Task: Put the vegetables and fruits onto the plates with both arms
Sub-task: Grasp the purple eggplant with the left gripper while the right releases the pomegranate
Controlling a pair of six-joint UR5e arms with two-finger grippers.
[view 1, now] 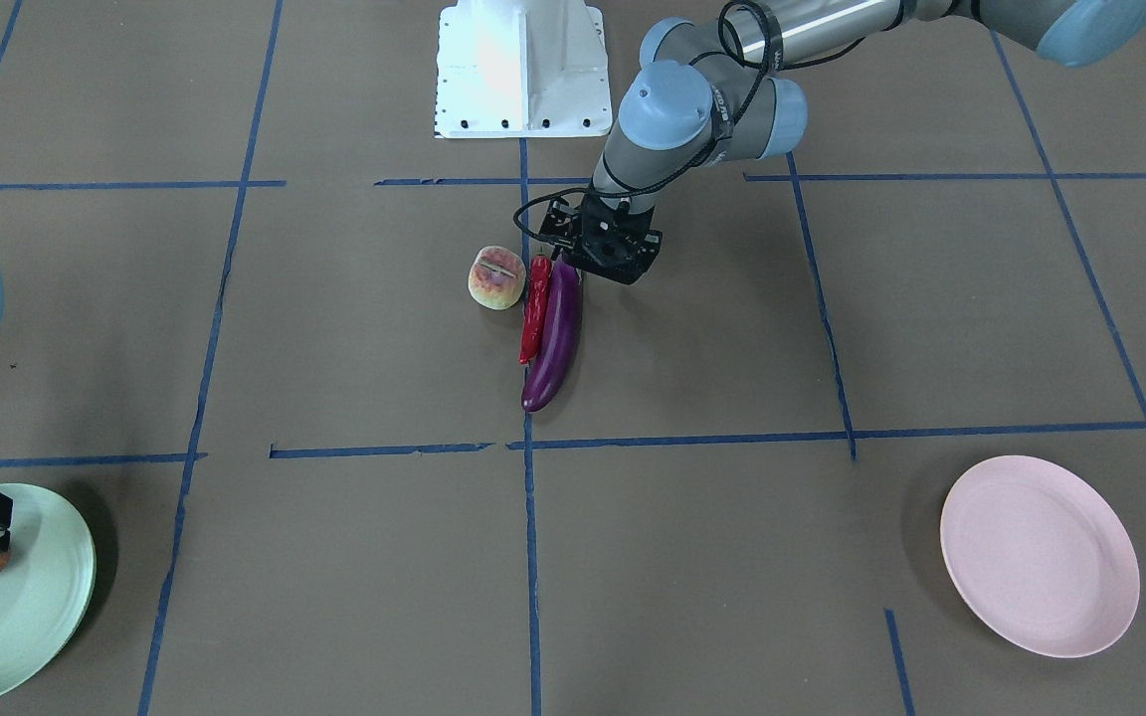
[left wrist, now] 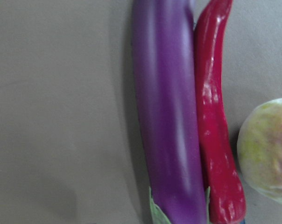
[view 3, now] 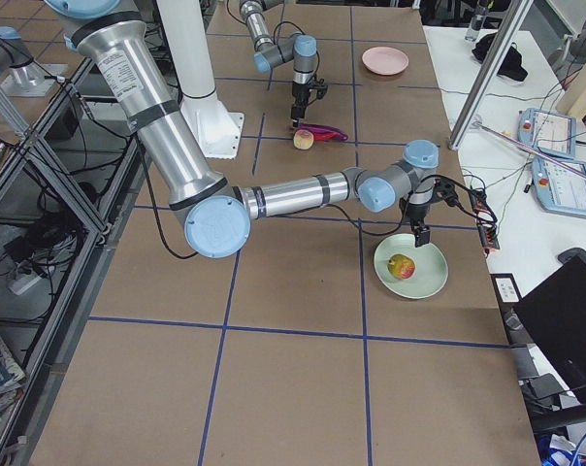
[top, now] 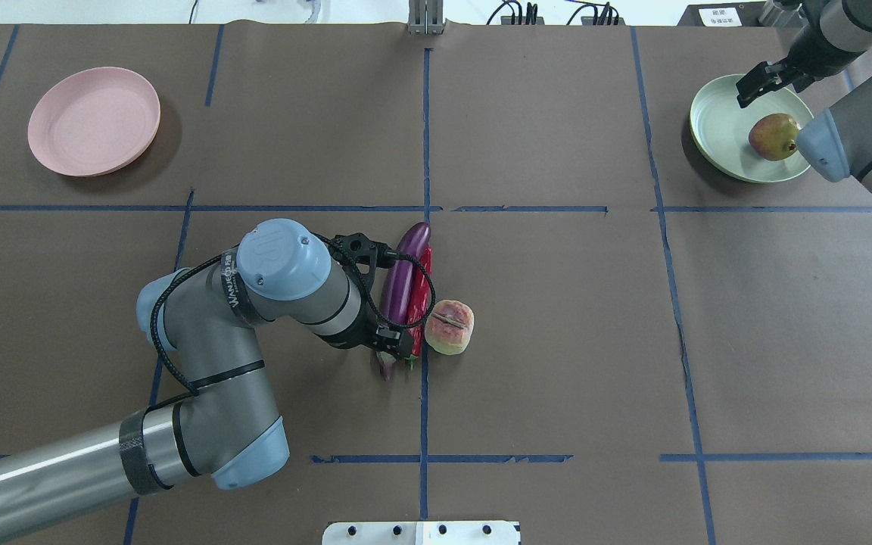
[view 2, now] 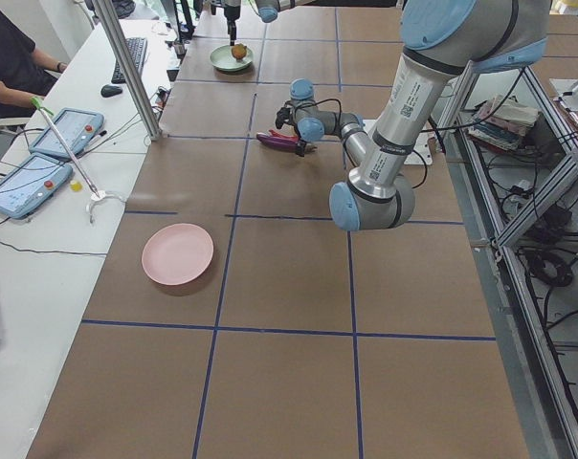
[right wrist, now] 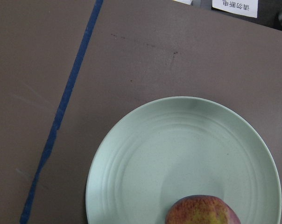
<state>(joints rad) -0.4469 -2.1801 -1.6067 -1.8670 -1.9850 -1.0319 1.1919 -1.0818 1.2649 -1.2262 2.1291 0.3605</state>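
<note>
The purple eggplant (view 1: 555, 333) and the red chili (view 1: 535, 308) lie side by side at the table's middle. The cut fruit half (view 1: 496, 278) lies beside the chili. My left gripper (top: 394, 348) hangs low over the eggplant's cap end and looks open. The left wrist view shows the eggplant (left wrist: 169, 116), the chili (left wrist: 218, 130) and the fruit half (left wrist: 269, 149) flat on the table. The red and yellow fruit (top: 773, 136) lies on the mint green plate (top: 720, 129). My right gripper (top: 760, 82) is open and empty above that plate. The pink plate (top: 94, 121) holds nothing.
The white robot base (view 1: 521, 70) stands at the table's robot-side edge. Blue tape lines cross the brown table cover. Operator consoles (view 2: 26, 172) and a person sit on the white bench beyond the far edge.
</note>
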